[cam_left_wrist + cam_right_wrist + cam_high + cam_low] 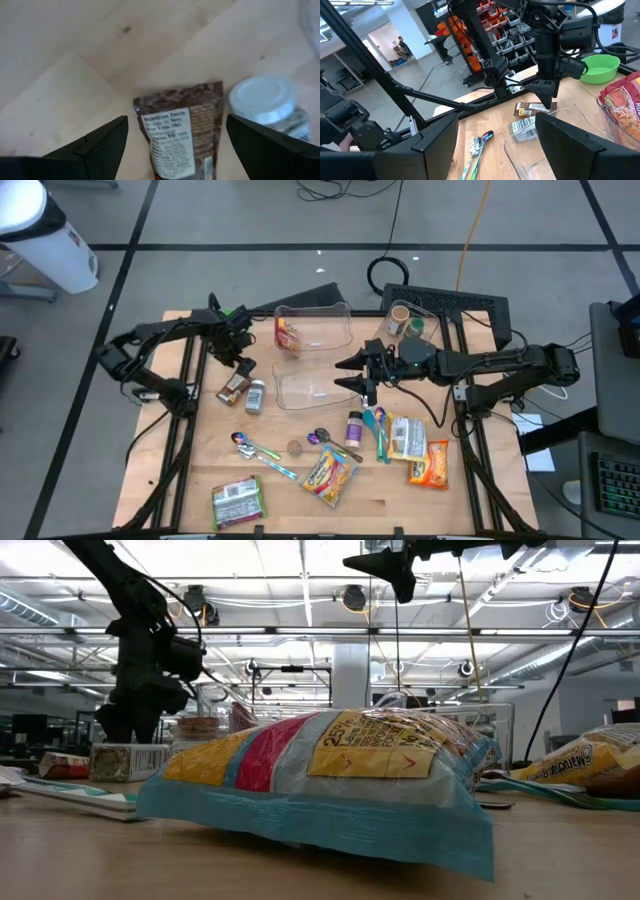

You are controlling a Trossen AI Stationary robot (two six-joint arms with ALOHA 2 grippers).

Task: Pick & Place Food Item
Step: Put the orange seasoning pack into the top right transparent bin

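Far clear bin (318,327) holds one snack packet (287,335); near clear bin (312,386) empty. Left gripper (243,366) agape above brown pouch (234,387); right gripper (349,373) agape, empty, over near bin.

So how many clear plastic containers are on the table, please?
3. One clear container sits at the table's far side and holds a red snack bag. Another clear container lies just nearer, below the right arm's fingers, and looks empty. None seems hidden.

brown packet (233,388) lies just left of the jar (255,396).
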